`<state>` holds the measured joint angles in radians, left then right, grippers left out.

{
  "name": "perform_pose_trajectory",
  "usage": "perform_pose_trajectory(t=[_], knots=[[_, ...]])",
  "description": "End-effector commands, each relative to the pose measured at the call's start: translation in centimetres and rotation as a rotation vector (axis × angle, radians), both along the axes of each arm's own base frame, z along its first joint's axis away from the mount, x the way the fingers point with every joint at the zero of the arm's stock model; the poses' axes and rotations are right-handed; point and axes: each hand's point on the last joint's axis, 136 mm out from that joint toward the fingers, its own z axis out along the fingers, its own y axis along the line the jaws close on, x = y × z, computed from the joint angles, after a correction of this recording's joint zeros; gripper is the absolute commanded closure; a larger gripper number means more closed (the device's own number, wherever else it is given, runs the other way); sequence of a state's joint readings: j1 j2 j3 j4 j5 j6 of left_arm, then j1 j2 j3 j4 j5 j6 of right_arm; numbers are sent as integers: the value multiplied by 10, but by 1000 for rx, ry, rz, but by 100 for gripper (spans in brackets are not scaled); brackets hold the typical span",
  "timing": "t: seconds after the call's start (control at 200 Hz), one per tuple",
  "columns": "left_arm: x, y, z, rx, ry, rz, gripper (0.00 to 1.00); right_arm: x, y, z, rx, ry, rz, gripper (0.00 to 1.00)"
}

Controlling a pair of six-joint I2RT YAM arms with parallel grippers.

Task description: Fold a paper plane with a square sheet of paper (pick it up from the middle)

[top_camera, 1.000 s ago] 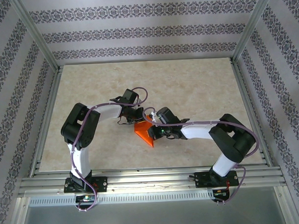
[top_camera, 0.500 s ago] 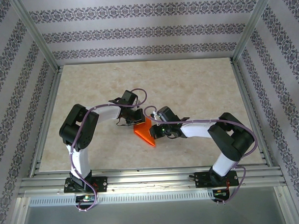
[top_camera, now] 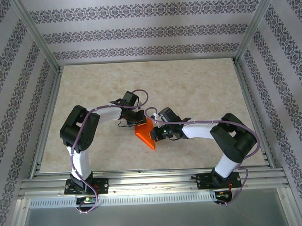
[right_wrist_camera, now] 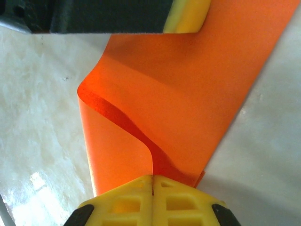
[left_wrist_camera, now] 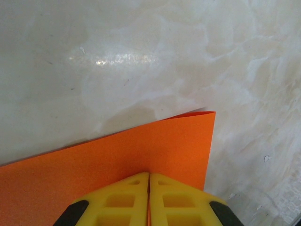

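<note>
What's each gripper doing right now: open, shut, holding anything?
Left gripper: shut on the thin bright orange sheet of paper.
Right gripper: shut on the same sheet, which curls over between the two.

One square sheet of paper [top_camera: 144,134], two claws: left claw [left_wrist_camera: 149,175] and right claw [right_wrist_camera: 153,178].

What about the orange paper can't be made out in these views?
- Top external: the orange paper is small; the left gripper and right gripper cover its upper part, so fold lines are unreadable.
- Left wrist: the paper runs off the left and bottom edges; yellow fingers hide the pinched spot.
- Right wrist: the paper's far end is behind the left gripper's finger.
</note>
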<state>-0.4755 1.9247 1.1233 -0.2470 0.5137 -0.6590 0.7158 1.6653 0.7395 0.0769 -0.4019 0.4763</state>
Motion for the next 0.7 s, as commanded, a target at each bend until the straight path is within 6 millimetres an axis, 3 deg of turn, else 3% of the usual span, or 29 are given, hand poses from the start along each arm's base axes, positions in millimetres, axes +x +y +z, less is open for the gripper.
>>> perform_pose_trajectory(t=[0.0, 0.694], knots=[[-9, 12, -7, 36, 38, 21, 90, 0, 5, -1, -4, 22, 2, 100], [-8, 11, -5, 38, 40, 11, 90, -6, 6, -2, -25, 26, 6, 100]])
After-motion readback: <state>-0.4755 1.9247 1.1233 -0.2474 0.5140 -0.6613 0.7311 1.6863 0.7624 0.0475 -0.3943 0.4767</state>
